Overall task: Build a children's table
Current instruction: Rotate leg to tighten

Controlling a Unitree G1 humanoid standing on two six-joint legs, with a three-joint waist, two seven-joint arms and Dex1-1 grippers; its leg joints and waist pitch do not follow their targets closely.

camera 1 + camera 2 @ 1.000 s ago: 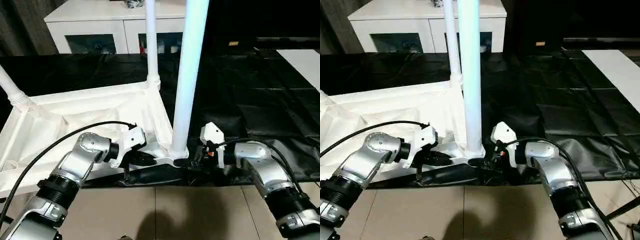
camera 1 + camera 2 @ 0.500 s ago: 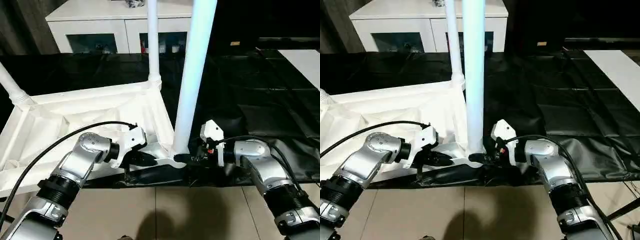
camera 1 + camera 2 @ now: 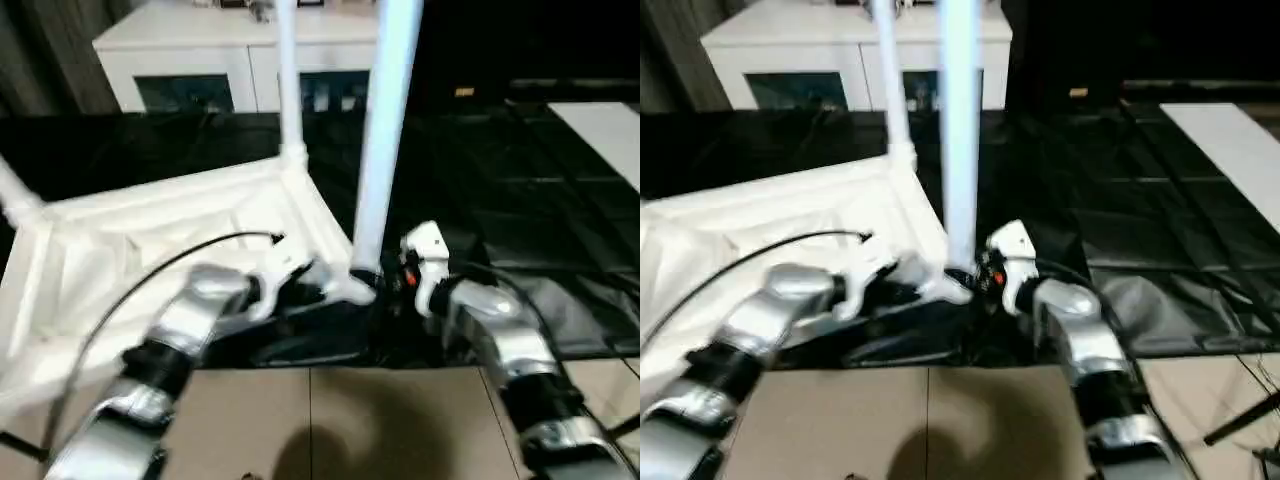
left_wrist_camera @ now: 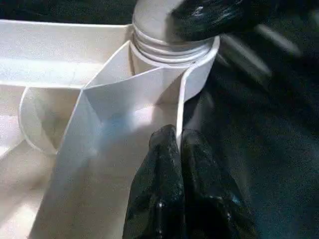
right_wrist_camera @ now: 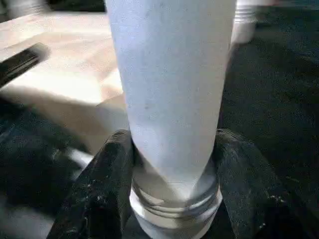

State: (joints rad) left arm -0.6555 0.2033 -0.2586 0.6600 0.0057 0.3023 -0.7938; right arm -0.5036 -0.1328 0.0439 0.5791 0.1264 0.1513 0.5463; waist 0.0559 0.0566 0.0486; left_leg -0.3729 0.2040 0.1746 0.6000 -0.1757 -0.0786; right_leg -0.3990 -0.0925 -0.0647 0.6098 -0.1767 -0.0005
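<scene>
White plastic all over this one: the tabletop (image 3: 150, 230) lay upside down on a black sheet (image 3: 520, 180), ribbed underside up, its near corner close to the sheet's near edge by the tiled floor (image 3: 330, 420). At that near corner a long tapered leg (image 3: 385, 130) stood up out of the round socket (image 4: 172, 55), leaning a touch. The right gripper (image 5: 172, 164) had a black finger on each side of the leg's base, just above the threaded collar, and the pads (image 5: 107, 169) looked pressed to the tube, so I judged it clamped on the leg, most likely to twist it home in the socket. The left gripper (image 4: 177, 149) was pinched shut on the thin rim of the tabletop right beside that socket, presumably to keep the top from spinning or sliding while the leg was turned.

A second leg (image 3: 285, 80) was up in the far corner socket, and the stub of a third (image 3: 15, 190) showed at the left corner. Whether the near leg was fully seated I couldn't tell; threads showed at its base. Behind the sheet stood a white cabinet (image 3: 190, 60) with glass doors.
</scene>
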